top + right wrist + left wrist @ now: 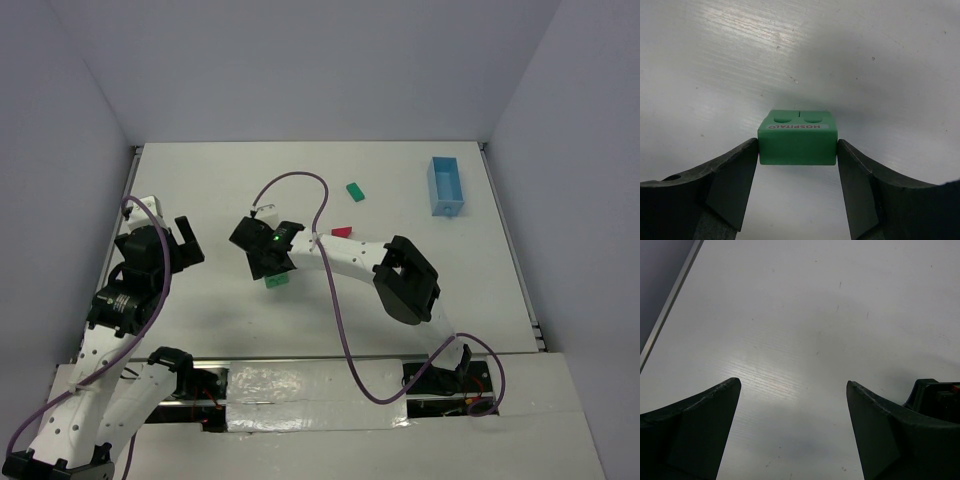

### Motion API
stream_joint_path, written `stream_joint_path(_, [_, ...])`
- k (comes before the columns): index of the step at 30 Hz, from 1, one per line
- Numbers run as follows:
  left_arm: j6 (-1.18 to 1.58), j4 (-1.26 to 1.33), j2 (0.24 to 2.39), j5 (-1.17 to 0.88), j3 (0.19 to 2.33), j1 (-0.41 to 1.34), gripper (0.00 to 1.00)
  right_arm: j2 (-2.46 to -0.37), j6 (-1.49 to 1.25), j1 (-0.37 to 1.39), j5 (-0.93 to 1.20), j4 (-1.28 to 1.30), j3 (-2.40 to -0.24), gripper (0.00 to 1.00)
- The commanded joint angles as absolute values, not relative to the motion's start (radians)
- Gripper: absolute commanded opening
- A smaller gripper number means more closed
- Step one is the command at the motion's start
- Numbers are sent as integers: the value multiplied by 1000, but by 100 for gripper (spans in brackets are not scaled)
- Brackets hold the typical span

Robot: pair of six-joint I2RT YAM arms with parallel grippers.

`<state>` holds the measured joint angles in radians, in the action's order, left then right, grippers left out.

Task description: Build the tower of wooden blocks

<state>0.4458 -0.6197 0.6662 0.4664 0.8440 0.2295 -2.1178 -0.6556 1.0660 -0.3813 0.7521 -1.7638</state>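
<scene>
Near the desk's [200, 180] middle, the right tool [798, 146] is clamped on the green block [797, 135] by its sides, with bare surface all round. The red piece [342, 232] and second green block [354, 190] lie apart beyond. By the left edge, the left tool [792, 384] stands wide apart over open desk.

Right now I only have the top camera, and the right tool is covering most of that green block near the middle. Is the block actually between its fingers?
Observer: Yes. In the right wrist view the right tool has both fingers touching opposite sides of the green block.
Operator: Any marking on it?
Observer: A white label reading HOSPITAL, upside down to that camera.
Operator: And the left tool?
Observer: In the left wrist view the left tool is wide open, with only bare table between its fingers.
</scene>
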Motion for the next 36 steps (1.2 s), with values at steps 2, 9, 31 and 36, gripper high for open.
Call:
stream_joint_path(2, [428,-580,663,466,836,225,100,-2128,-646,1060,-390,749,-1801,71])
stream_joint_path(9, [428,-580,663,466,835,225,100,-2117,-658,1063,-391,750,-1790,70])
stream_joint_path(31, [426,-578,667,462,836,225,99,-2077,-680,1069,-399,744,-1750,69])
stream_joint_path(36, [426,-578,667,460,835,225,100,-2075,-680,1072,-402,749,-1753,69])
